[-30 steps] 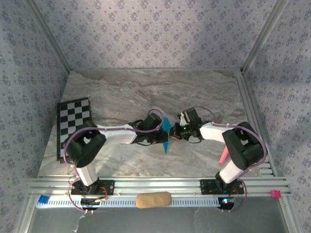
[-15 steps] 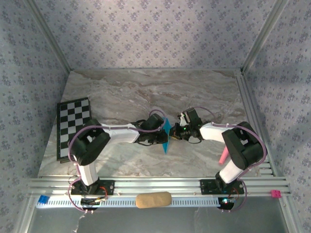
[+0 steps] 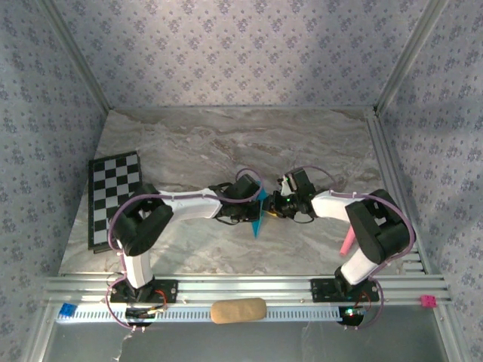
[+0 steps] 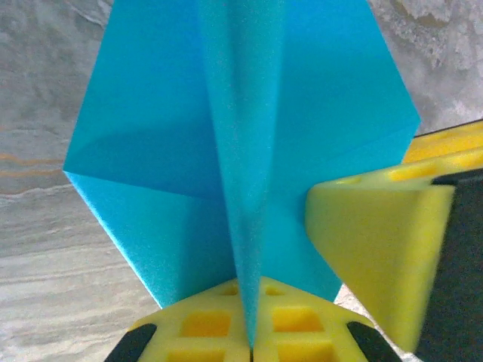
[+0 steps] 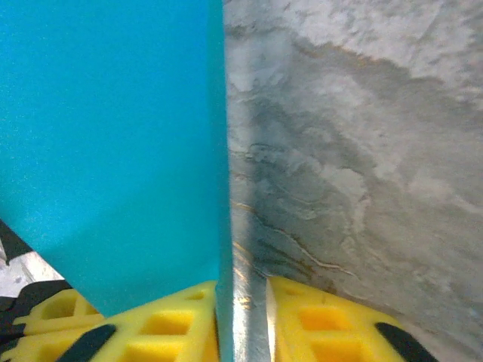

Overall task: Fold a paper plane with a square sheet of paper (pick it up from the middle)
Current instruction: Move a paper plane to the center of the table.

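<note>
Beneath both claws, the marble table [image 3: 189, 143] is the largest item on record; the two arms reach over its middle and their claws meet tip to tip.

Well away to the left of the left claw [image 4: 250, 335], a black-and-white checkered board [image 3: 115, 197] lies flat at the table's left edge.

Well away from both claws, on the front rail between the arm bases, rests a tan oblong block [image 3: 238, 310].

Between the two claws stands the square sheet of paper [image 4: 226, 136], turquoise, creased into a pointed shape and raised on edge. Seen from above, its narrow point faces the arm bases.

Left claw: pads closed tight on the paper's centre crease. The ridge runs straight out ahead of the pads, with a flap spreading to either side.

Right claw [image 5: 241, 302]: jaws narrowly parted, bare table visible in the gap. The paper's edge sits inside the gap, against the inner face of the left finger [image 5: 151, 324]. In the left wrist view one yellow finger of this claw overlaps the paper's right flap; contact cannot be confirmed.

Near the right claw, to its right beside that arm's elbow, a pink stick [image 3: 347, 243] lies on the table.
</note>
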